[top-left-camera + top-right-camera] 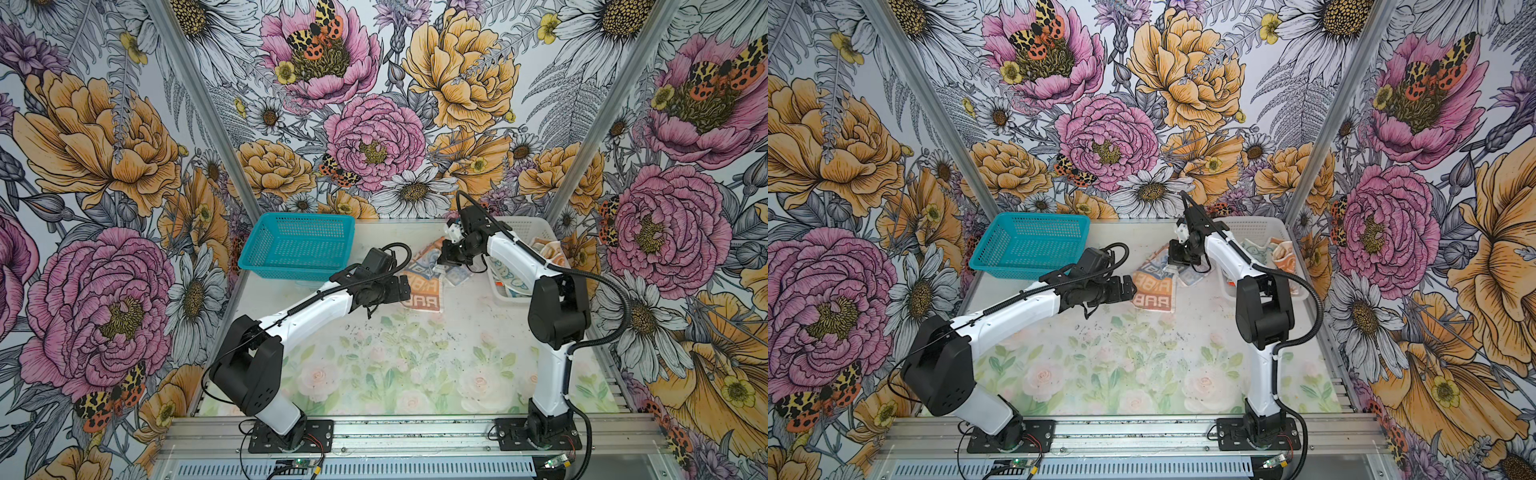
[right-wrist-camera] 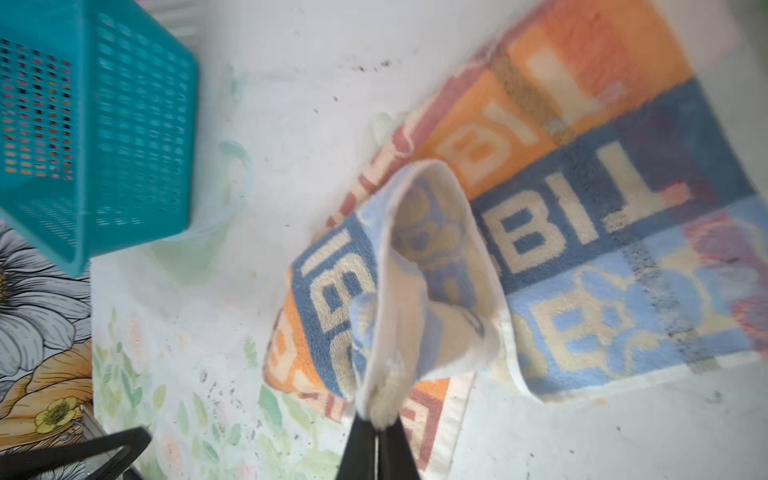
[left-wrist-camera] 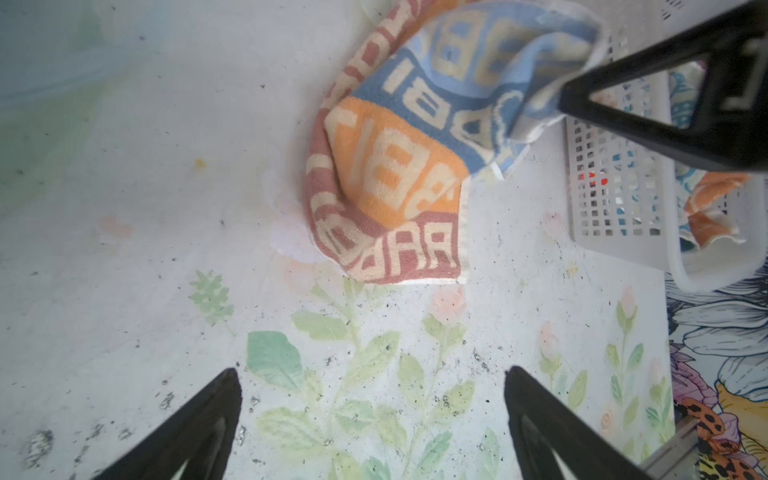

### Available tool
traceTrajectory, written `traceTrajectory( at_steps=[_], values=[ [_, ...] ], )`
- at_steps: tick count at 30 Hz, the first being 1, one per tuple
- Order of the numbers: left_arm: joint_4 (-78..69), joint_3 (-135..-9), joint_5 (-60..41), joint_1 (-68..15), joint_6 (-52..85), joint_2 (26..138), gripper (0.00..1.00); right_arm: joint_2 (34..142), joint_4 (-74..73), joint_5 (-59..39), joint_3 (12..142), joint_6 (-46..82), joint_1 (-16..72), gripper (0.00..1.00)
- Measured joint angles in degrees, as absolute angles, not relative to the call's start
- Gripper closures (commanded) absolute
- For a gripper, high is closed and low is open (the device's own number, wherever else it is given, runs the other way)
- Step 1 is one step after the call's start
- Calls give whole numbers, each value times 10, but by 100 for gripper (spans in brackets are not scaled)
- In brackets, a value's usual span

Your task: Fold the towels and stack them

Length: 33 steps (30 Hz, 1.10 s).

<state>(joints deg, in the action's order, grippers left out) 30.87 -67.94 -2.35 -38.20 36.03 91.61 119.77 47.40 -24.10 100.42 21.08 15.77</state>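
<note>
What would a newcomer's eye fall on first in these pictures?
Probably the loud floral walls around the cell. Next comes the striped towel at mid-table, its lifted edge pinched by the shut right gripper, and the teal basket at the far left.

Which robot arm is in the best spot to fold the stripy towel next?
Probably the right. The right gripper is shut on a raised edge of the striped towel. The left gripper is open over the table beside it, holding nothing.
</note>
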Motion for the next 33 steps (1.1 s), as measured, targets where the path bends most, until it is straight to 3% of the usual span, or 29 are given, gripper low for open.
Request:
traceTrajectory(
  at_steps=[11, 21, 33],
  values=[
    [294, -771, -54, -428, 403, 1064, 1, 1223, 484, -234, 988, 193, 123, 100],
    [232, -783, -61, -401, 479, 1138, 1, 1199, 467, -233, 913, 187, 109, 100],
    [221, -822, -56, -362, 464, 1183, 1, 1149, 443, -237, 837, 187, 120, 100]
  ],
)
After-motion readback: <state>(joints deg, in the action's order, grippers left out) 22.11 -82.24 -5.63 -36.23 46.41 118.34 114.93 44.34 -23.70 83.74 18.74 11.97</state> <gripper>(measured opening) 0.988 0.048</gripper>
